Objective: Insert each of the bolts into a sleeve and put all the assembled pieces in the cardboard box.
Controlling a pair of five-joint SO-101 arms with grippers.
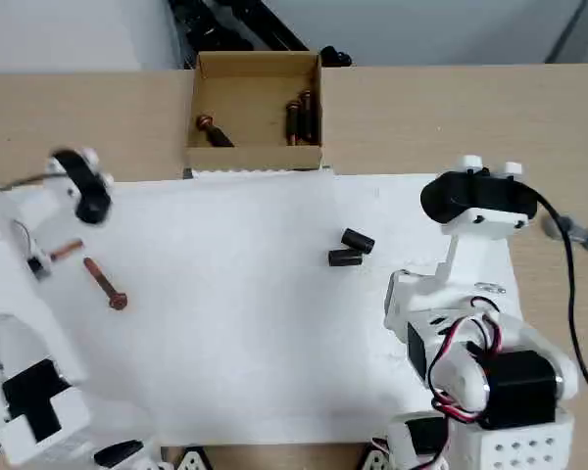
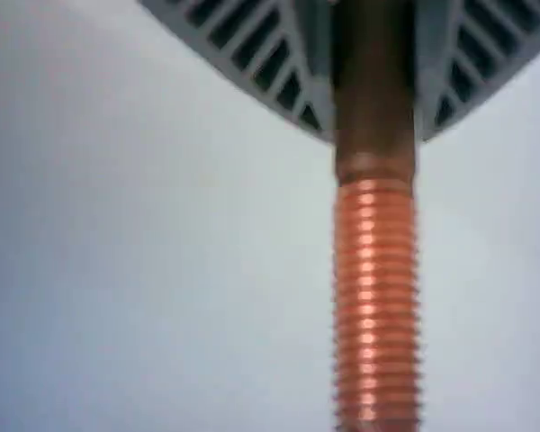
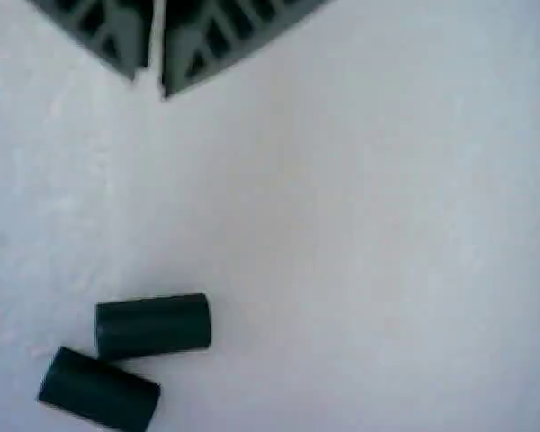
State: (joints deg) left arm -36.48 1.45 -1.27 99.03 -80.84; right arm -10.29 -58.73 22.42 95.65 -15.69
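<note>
High view: cardboard box (image 1: 256,157), upper centre, contains assembled pieces (image 1: 299,117); two sleeves (image 1: 358,241) lie right of centre on the white mat, a loose bolt (image 1: 105,284) at left. Left tool (image 2: 375,99) pinches a second bolt (image 2: 375,297); right tool (image 3: 156,63) pressed together.

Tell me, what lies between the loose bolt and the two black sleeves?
Bare white mat, seen in the high view, separates the loose bolt from the sleeves.
</note>
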